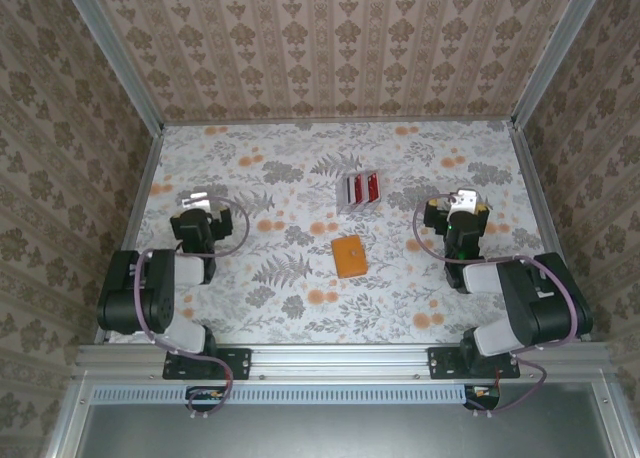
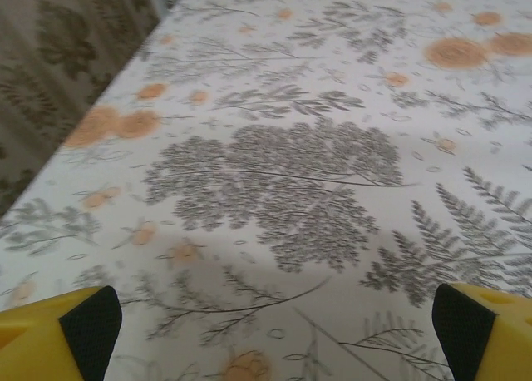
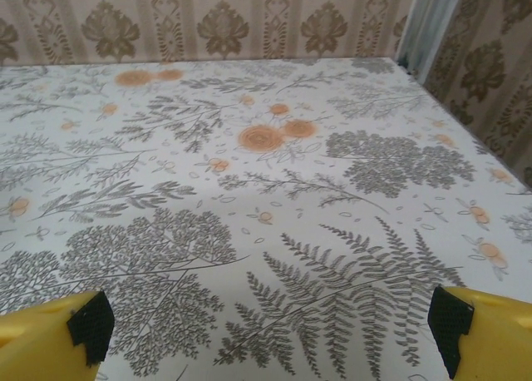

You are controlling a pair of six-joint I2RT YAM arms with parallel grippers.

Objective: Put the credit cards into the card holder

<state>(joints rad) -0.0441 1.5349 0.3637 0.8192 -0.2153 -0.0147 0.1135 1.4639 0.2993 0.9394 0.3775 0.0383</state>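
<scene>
The orange card holder (image 1: 350, 256) lies flat and closed on the flowered table, midway between the two arms. Behind it stands a clear rack (image 1: 362, 189) with red credit cards (image 1: 371, 186) upright in it. My left gripper (image 1: 203, 199) is at the left of the table, well apart from the holder, and my right gripper (image 1: 466, 198) is at the right. In the left wrist view my left gripper (image 2: 276, 327) is open over bare tablecloth. In the right wrist view my right gripper (image 3: 269, 329) is open too, with nothing between its yellow fingers (image 3: 50, 339).
Patterned walls enclose the table (image 1: 260, 308) on three sides, with metal posts at the back corners (image 1: 160, 128). The left wall and table edge (image 2: 75, 140) run close beside the left gripper. A metal rail (image 1: 340, 358) lines the near edge.
</scene>
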